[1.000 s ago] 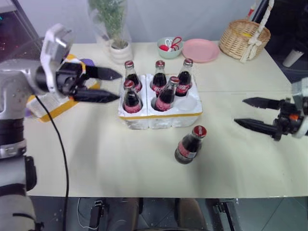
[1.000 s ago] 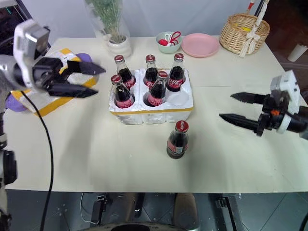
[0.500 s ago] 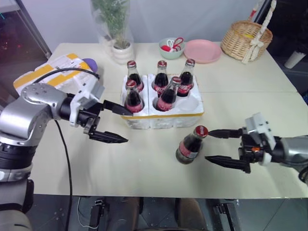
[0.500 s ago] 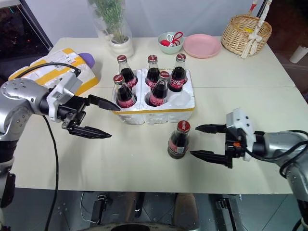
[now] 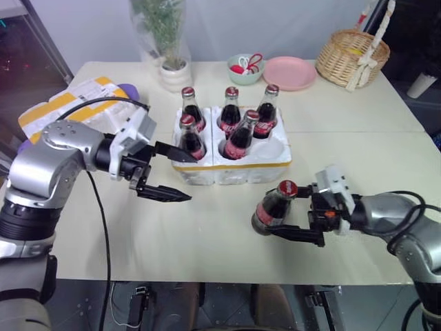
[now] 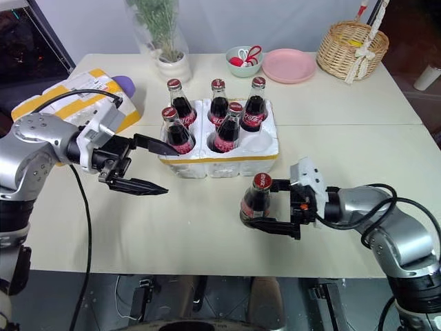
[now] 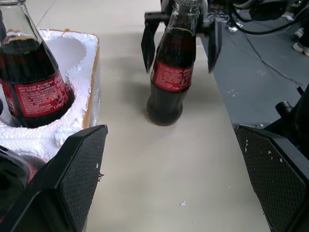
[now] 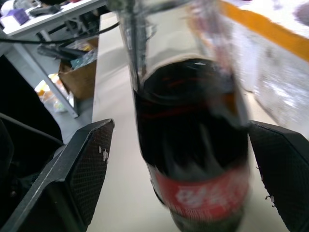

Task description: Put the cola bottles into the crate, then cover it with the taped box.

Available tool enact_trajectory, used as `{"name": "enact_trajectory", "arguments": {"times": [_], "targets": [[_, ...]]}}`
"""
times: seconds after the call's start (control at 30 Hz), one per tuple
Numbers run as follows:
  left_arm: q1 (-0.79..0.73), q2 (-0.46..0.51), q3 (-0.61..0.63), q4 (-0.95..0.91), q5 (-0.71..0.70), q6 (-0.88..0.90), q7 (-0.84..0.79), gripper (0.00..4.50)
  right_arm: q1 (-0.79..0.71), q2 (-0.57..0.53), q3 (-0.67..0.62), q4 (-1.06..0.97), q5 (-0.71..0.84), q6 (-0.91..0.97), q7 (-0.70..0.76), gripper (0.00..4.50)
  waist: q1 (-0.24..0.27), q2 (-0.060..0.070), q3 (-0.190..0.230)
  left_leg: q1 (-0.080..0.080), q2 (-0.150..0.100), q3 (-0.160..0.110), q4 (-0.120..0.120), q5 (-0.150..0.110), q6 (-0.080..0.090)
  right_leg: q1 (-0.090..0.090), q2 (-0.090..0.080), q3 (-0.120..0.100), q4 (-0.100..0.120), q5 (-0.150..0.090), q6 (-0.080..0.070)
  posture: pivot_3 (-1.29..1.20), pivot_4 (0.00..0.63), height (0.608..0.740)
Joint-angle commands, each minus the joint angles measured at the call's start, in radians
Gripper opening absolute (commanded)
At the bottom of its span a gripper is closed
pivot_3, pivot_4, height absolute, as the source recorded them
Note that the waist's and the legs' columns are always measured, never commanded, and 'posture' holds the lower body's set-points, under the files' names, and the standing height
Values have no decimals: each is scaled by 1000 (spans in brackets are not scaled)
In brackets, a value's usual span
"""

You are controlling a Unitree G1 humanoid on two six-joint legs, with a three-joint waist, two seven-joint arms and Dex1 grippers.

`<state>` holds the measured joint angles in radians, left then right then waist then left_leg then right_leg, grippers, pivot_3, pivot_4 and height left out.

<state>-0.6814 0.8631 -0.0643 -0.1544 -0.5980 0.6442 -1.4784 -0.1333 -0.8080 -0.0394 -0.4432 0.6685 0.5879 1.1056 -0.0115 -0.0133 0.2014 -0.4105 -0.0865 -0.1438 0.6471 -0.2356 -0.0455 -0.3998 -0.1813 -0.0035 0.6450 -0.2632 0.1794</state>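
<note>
The crate [image 5: 231, 165], a low white foam tray with a yellow band, holds several cola bottles [image 5: 227, 114]. The front middle one leans, and the front right well [image 5: 273, 148] is empty. One more cola bottle [image 6: 255, 201] stands on the table in front of the crate. My right gripper [image 6: 267, 205] is open with a finger on each side of this bottle and gaps showing in the right wrist view [image 8: 193, 145]. My left gripper [image 5: 183, 172] hangs open just left of the crate's front corner. The taped box [image 5: 62, 107] lies at the far left.
Along the back of the table stand a potted plant [image 5: 165, 48], a green bowl with scissors [image 5: 242, 67], a pink plate [image 5: 288, 72] and a wicker basket [image 5: 351, 54]. The table's front edge [image 5: 220, 279] is close below the loose bottle.
My right gripper has swung in from the right and lower, so its fingers now straddle the loose bottle. My left gripper has come down from beside the taped box to the crate's front left.
</note>
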Motion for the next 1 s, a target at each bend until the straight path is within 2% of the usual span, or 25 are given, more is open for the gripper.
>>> {"name": "enact_trajectory", "arguments": {"times": [0.03, 0.17, 0.27, 0.33, 0.37, 0.5, 0.6, 0.67, 0.83, 1.0], "targets": [[-30, 3, 4, -1, 6, -19, 2, 4451, -15, 17, 49, -3, -41, -30, -8, 4500, -1, 0, 0, 0, 0, 0, 0, 0, 0, 0, 0, 0, 0, 0, 0, 0, 150, 737], [-40, 2, 3, 8, 11, -24, 6, 4451, -29, 34, 63, -1, -42, -27, -22, 4500, -1, 0, 0, 0, 0, 0, 0, 0, 0, 0, 0, 0, 0, 0, 0, 0, 150, 737], [-42, 0, 4, 13, 15, -26, 8, 4500, -34, 35, 28, -21, 13, 2, -15, 3605, -3, 0, 0, 0, 0, 0, 0, 0, 0, 0, 0, 0, 0, 0, 0, 0, 150, 737], [-43, -3, 4, 14, 18, -28, 10, 4500, -39, 29, 2, -36, 38, 18, -21, 2789, -2, 0, 0, 0, 0, 0, -1, 0, 0, 0, 0, 0, 0, 0, 0, 0, 150, 737], [-43, -5, 4, 15, 20, -29, 12, 4500, -41, 23, -13, -47, 53, 26, -21, 2686, -1, 0, 0, 0, 0, 0, 0, 0, 0, 0, 0, 0, 0, 0, 0, 0, 150, 737], [-45, -11, 7, 20, 21, -32, 17, 4500, -96, -15, -132, -75, 237, 119, -19, 2686, -1, 0, 0, 0, 0, 0, 0, 0, 0, 0, 0, 0, 0, 0, 0, 0, 150, 737], [-48, -11, 9, 26, 21, -35, 20, 4500, -203, -38, -222, -30, 375, 187, -58, 2686, -4, 0, 0, 0, 0, 0, 0, 0, 0, 0, 0, 0, 0, 0, 0, 0, 150, 737], [-51, -15, 11, 34, 21, -37, 23, 4500, -300, -41, -252, 29, 408, 210, -101, 2686, -5, 0, 0, 0, 0, 0, -1, 0, 0, -1, 0, 0, 0, 0, 0, 0, 150, 737], [-56, -21, 13, 45, 24, -41, 31, 4500, -525, -3, -206, 202, 294, 191, -229, 2686, -4, 0, 0, 0, 1, 0, -1, 0, 0, -1, 1, 0, -1, 0, 0, 0, 150, 737], [-52, -25, 20, 45, 23, -45, 42, 4500, -622, 64, -83, 334, 100, 102, -267, 2686, -6, 0, 0, -2, 1, 0, -2, 0, 0, -4, 1, 0, 0, 0, 0, 0, 150, 737]]}}
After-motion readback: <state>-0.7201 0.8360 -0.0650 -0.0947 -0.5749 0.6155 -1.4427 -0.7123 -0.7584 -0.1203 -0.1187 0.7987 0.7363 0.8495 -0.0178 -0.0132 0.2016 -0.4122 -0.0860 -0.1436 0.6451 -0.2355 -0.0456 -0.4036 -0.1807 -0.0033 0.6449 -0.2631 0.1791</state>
